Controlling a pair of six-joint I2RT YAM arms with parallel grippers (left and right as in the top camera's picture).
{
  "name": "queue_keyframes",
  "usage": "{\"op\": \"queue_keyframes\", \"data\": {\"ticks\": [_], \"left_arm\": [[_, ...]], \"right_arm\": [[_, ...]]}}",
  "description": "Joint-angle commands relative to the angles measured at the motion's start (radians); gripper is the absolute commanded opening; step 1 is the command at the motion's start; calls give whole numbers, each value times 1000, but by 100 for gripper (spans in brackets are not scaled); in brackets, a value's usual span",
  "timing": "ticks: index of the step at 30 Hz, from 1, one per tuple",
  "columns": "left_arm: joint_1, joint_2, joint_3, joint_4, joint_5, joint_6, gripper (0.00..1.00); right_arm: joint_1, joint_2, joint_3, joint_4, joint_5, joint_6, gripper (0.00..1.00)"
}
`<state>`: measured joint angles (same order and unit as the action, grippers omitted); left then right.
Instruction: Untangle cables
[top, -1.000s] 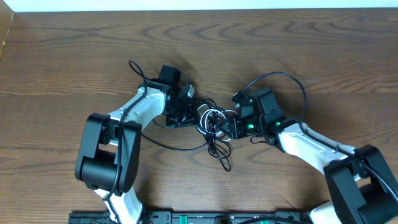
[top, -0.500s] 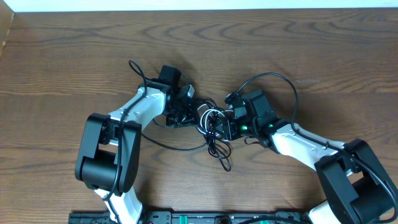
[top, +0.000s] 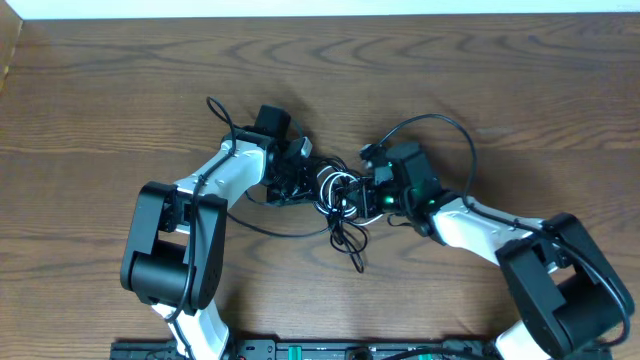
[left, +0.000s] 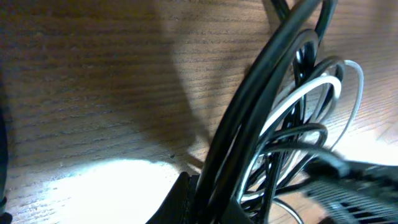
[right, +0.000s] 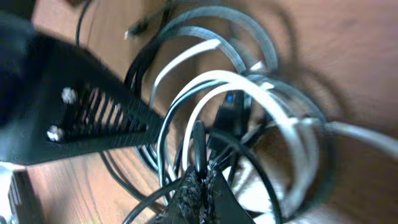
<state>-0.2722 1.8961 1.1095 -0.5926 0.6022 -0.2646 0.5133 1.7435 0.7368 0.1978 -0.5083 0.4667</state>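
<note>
Since the cables (top: 340, 195) are light, limp and springy, the loose black tail (top: 347, 240) nearest the robot looks the easiest hold, while behind it the tangle sits mid-counter (top: 480, 80) between left jaws and right jaws, each clamped on black strands.

Looks like a robotics lab bench to me, not anybody's home. The left arm (top: 215, 185) and right arm (top: 480, 230), both white-and-black robot arms, come up from the 6 o'clock edge of a dark wood-grain table (top: 100, 80). A black rail (top: 300, 350) with green lights runs there too. Mid-table sits a tangle of cables (top: 340, 195), and a pale strip (top: 320, 7) runs along 12 o'clock.
</note>
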Motion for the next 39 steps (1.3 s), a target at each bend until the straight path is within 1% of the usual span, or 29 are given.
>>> {"op": "queue_keyframes", "data": {"ticks": [1, 7, 9, 12, 14, 15, 17, 18, 19, 21, 22, 25, 28, 31, 39], "left_arm": [[-2, -21, 7, -9, -10, 14, 8], [-2, -21, 7, -9, -20, 14, 7], [-2, -21, 7, -9, -20, 13, 7], [-2, -21, 7, -9, -20, 14, 8], [-2, -21, 7, -9, -20, 14, 7], [-2, -21, 7, -9, -20, 14, 7], [-2, -21, 7, -8, -20, 13, 8], [-2, -21, 7, -8, -20, 13, 7], [-2, -21, 7, -8, -20, 14, 7], [-2, -21, 7, -8, -20, 14, 7], [-2, -21, 7, -8, -20, 14, 7], [-2, -21, 7, -8, -20, 13, 7], [-2, -21, 7, -8, -19, 13, 7], [-2, -21, 7, -8, -19, 13, 7], [-2, -21, 7, -8, -19, 13, 7]], "right_arm": [[-81, -108, 7, 4, -2, 26, 1], [-235, -269, 8, -44, 16, 26, 1], [-278, -312, 8, -76, 65, 27, 1], [-312, -350, 8, -147, 181, 21, 1], [-313, -350, 8, -189, 189, -2, 1], [-309, -349, 7, -214, 188, -4, 3], [-297, -348, 7, -264, 146, -7, 15], [-290, -347, 7, -278, 106, -19, 25], [-278, -344, 7, -293, 60, -31, 30], [-250, -336, 5, -317, -8, -55, 44], [-235, -330, 3, -327, -29, -69, 47], [-184, -297, 2, -350, -45, -73, 50], [-138, -243, 2, -345, -45, -71, 50], [-104, -184, 2, -334, -44, -71, 46], [-64, -34, 2, -192, -34, -51, 42]]}}
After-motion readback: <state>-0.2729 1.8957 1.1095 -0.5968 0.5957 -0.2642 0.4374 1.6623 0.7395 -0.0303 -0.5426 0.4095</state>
